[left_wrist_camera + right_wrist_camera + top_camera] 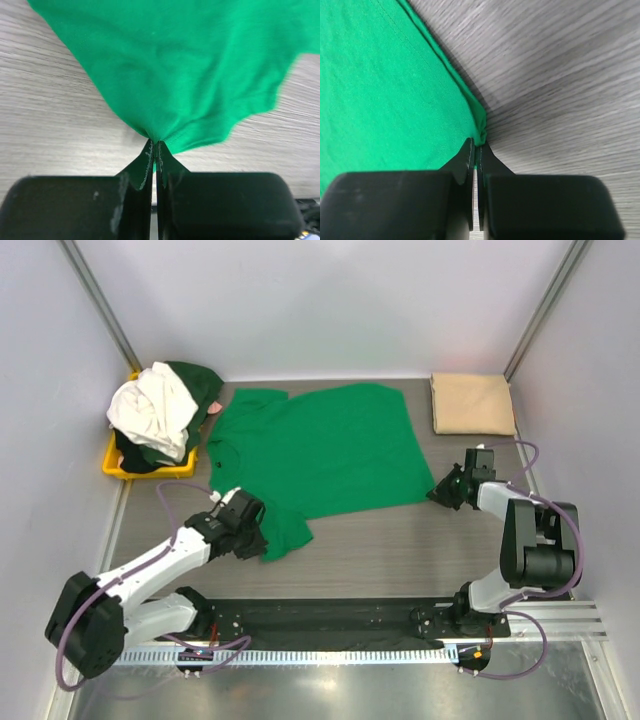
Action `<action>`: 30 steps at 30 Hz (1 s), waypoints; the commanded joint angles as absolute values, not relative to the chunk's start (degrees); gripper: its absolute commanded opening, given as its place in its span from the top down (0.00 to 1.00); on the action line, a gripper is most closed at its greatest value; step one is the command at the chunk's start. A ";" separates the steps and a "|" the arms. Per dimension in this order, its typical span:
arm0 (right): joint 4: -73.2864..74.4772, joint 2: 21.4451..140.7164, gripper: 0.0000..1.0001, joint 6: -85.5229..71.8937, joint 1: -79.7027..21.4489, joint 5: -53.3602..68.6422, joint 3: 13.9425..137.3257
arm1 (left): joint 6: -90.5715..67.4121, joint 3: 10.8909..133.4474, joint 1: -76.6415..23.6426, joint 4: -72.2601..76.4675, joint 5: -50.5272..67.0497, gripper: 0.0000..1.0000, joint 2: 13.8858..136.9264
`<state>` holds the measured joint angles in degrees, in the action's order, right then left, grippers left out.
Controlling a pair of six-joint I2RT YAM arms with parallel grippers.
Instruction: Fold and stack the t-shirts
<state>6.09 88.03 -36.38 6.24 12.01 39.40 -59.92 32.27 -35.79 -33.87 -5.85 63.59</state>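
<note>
A bright green t-shirt [320,455] lies spread flat on the grey table, collar to the left. My left gripper [258,536] is shut on its near sleeve, which bunches at the fingertips in the left wrist view [155,143]. My right gripper [438,494] is shut on the shirt's near right hem corner [480,135]. A folded tan t-shirt [472,403] rests at the back right. White [155,410] and dark green t-shirts [198,383] are heaped at the back left.
The heap sits in a shallow yellow tray [115,462] against the left wall. White walls close in the table on three sides. A black strip [320,620] and the arm bases run along the near edge.
</note>
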 commanded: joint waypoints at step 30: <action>42.64 44.37 0.99 -41.31 6.24 8.26 40.25 | -43.62 65.80 -34.20 -62.41 -14.50 1.00 57.02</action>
<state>45.10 40.42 -42.61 6.24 9.19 36.45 -51.44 60.95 -35.38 -63.51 -11.46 51.77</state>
